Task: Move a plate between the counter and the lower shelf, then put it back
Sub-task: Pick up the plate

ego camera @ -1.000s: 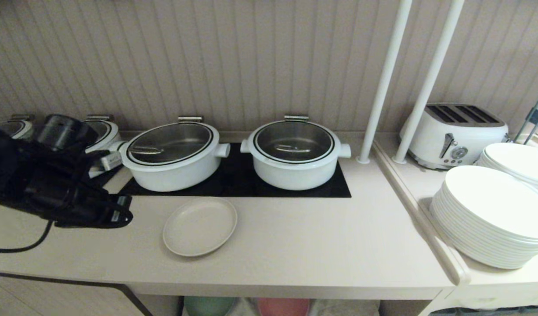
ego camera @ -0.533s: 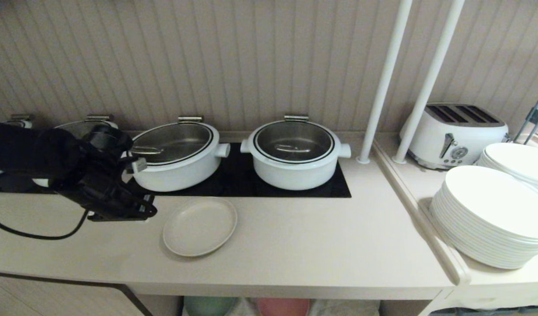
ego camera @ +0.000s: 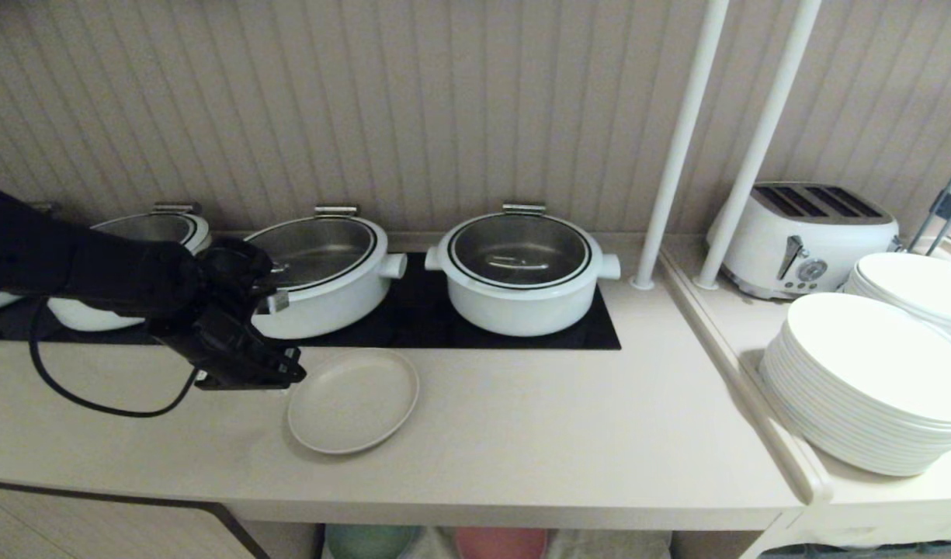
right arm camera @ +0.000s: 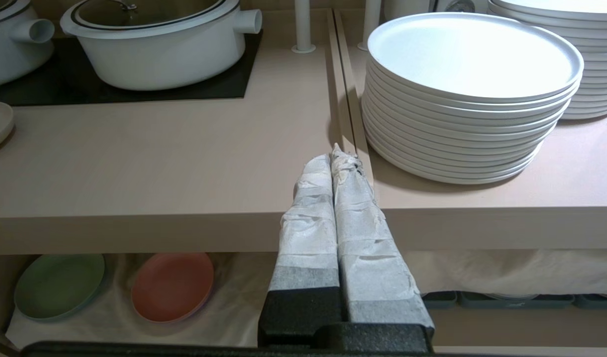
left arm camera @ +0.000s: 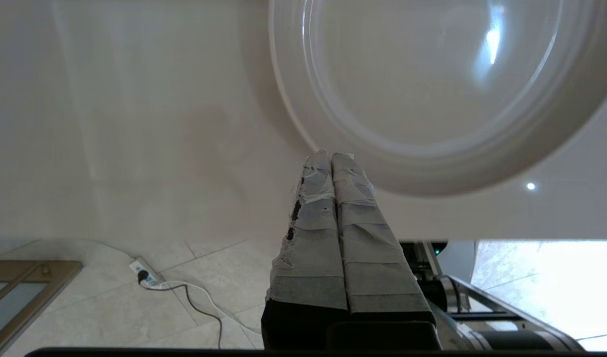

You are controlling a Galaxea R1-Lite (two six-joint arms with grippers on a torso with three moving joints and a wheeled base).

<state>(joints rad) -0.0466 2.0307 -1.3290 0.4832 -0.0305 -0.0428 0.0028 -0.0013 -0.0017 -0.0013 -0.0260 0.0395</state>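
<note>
While the left arm is reaching in from the left side of the head view, these are the labels:

left claw (ego camera: 277, 371): clenched, taped fingers (left arm camera: 328, 198) pressed together with nothing between them; hovering low over the counter (ego camera: 522, 435), tips at the plate's left rim; contact with the rim — cannot tell.
plate (ego camera: 354, 400): small cream round one, lying flat on the counter in front of the black hob panel (ego camera: 428, 322), near the front edge; nothing lying on it.
plate, left wrist view (left arm camera: 432, 84): filling much of the frame just past the fingertips, rim right at the tips.
right claw (right arm camera: 335, 158): clenched, empty, sitting idle off the front of the counter near the seam between the two tops; not showing in the head view.
lower shelf (right arm camera: 110, 317): under the counter, white cloth lining it, green plate (right arm camera: 59, 285) and pink plate (right arm camera: 173, 286) lying side by side on the cloth.
pots (ego camera: 519, 272): white, glass lids on, sitting in a row on the hob behind the plate; the left arm is crossing in front of the two leftmost ones.
toaster (ego camera: 801, 237): white, on the narrower top at the right, behind the dinner plates.
dinner plates (ego camera: 871, 380): two tall white stacks, well apart from the cream plate.
poles (ego camera: 681, 144): two white ones standing between the counter and the narrower top.
</note>
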